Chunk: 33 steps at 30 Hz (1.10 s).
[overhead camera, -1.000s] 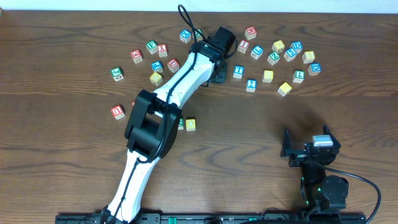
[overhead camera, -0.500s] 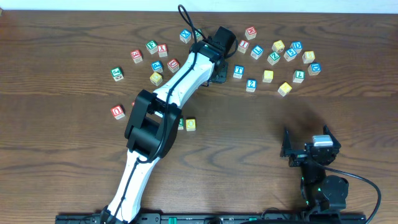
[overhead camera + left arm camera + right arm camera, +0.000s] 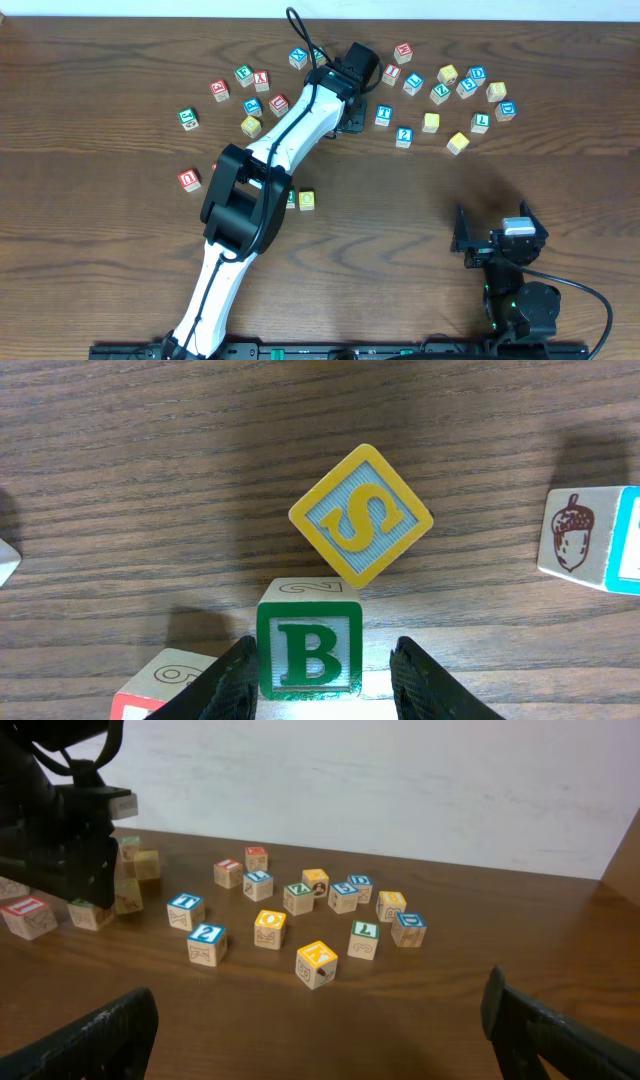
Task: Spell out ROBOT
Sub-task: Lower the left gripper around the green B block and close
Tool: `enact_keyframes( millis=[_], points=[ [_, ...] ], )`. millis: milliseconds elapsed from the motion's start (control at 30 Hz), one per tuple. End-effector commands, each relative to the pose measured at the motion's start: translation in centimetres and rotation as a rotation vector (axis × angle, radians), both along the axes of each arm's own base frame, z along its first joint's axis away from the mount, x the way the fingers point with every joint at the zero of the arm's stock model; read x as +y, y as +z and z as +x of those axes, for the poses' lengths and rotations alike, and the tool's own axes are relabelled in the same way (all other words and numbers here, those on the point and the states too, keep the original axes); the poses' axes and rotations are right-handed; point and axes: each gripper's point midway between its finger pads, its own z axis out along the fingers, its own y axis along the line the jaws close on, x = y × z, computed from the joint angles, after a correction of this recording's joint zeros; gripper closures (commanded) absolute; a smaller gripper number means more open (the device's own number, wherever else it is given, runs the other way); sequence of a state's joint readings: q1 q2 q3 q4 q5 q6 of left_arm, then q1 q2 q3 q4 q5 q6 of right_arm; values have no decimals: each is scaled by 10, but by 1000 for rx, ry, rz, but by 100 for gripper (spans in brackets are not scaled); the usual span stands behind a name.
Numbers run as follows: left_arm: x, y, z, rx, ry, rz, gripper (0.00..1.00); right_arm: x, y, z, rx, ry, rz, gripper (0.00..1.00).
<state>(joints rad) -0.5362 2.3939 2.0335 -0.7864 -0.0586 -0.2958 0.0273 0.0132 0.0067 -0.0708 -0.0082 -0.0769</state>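
Green-lettered B cube [image 3: 309, 657] sits just beside the yellow S cube [image 3: 361, 515], between the partly spread fingers of the left gripper [image 3: 322, 660]. Whether they pinch or merely straddle it cannot be told. The right gripper [image 3: 320, 1035], well apart from the S cube, has its jaws spread wide.

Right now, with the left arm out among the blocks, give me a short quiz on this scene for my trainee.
1. True or false: the right gripper holds a cube.
2. Which letter is on the green cube between the fingers of the left gripper? A) S B) B C) T
3. What picture shows on the side of the rightmost cube in the left wrist view?
Key: 1 false, it stands open and empty. 2 B. 3 an acorn.
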Motion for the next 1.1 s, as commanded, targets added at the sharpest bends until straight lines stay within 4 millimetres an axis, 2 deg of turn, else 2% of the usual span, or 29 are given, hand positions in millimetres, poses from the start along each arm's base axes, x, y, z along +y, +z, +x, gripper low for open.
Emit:
enact_keyframes(
  millis=[0, 1067],
  points=[
    [0, 0, 2, -9, 15, 4, 58, -1, -2, 0, 6, -2, 12, 1],
    [7, -7, 0, -6, 6, 43, 58, -1, -2, 0, 6, -2, 12, 1]
  ],
)
